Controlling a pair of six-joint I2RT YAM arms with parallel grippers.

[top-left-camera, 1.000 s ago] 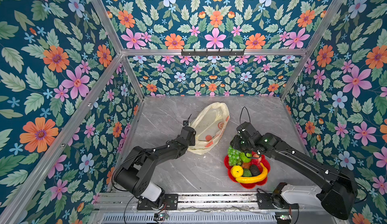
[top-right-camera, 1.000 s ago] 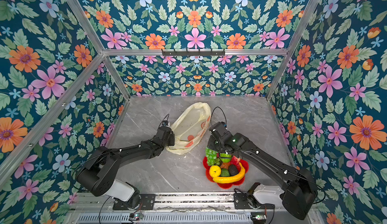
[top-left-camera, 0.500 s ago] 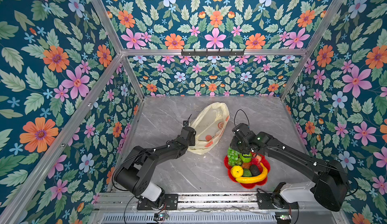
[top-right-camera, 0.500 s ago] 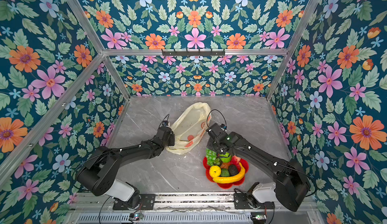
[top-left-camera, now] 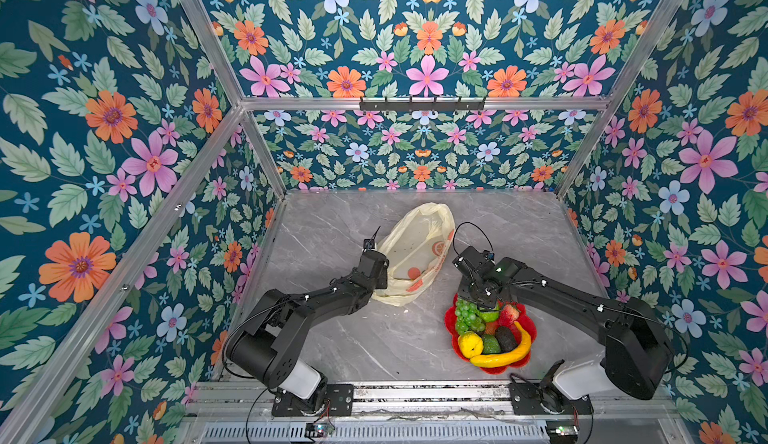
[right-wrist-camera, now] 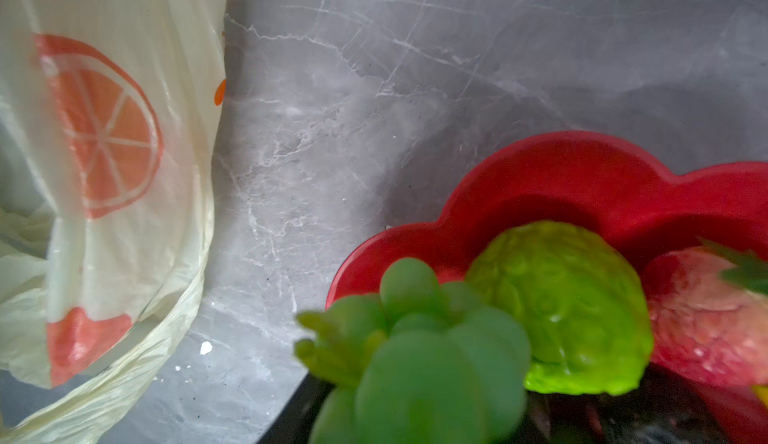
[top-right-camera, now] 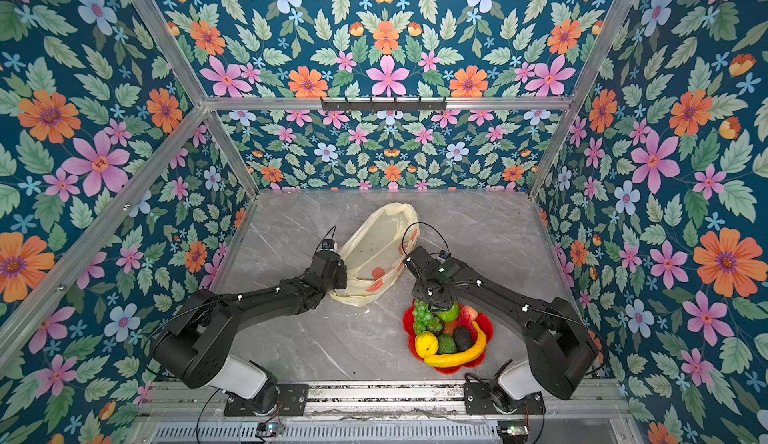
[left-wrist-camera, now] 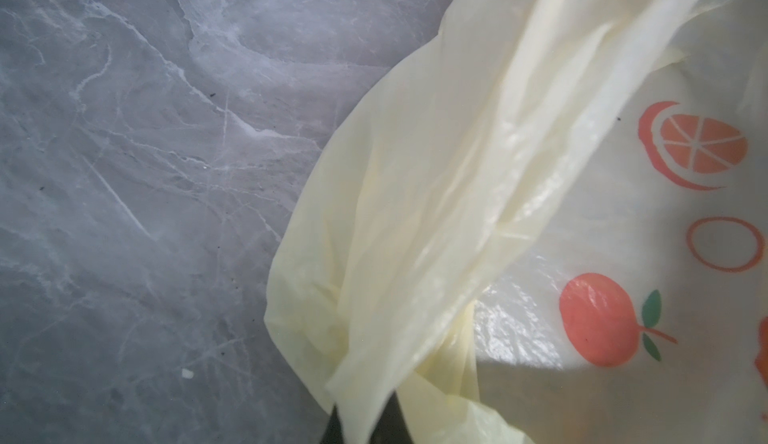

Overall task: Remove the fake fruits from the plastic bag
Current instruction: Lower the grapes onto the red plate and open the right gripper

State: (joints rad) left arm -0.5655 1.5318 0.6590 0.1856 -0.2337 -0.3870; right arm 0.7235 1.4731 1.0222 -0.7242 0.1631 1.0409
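Down on the table (top-left-camera: 353, 346) it's a grey marble-look top with pale veins and a few white crumbs, boxed in on three sides by walls (top-left-camera: 124, 130) of teal wallpaper thick with pink, orange and pale-blue flowers. An aluminium frame (top-left-camera: 199, 31) runs along the edges, with a black hook rack (top-left-camera: 422, 104) on the back rail. Mid-table lies the plastic bag (top-left-camera: 419, 238), pale yellow and slack. Its only markings are printed oranges (left-wrist-camera: 702, 149), both slices and whole fruit with leaves. The left end effector (left-wrist-camera: 360, 429) is clamped on a bunched fold of the bag's film at its near end. Over to the front right, just clear of the bag, the fake fruits (top-left-camera: 490, 344) sit heaped in a red flower-shaped dish (top-left-camera: 527, 322): banana (top-left-camera: 505, 357) curled along the near rim, lemon (top-left-camera: 470, 344), dark avocado (top-left-camera: 506, 338), grape bunch (top-left-camera: 467, 317), lime-green bumpy fruit (top-left-camera: 489, 316) and strawberry (top-left-camera: 509, 312). The right end effector (top-left-camera: 478, 300) hangs just over the dish's far edge, at the grape bunch. Its jaws are partly open.
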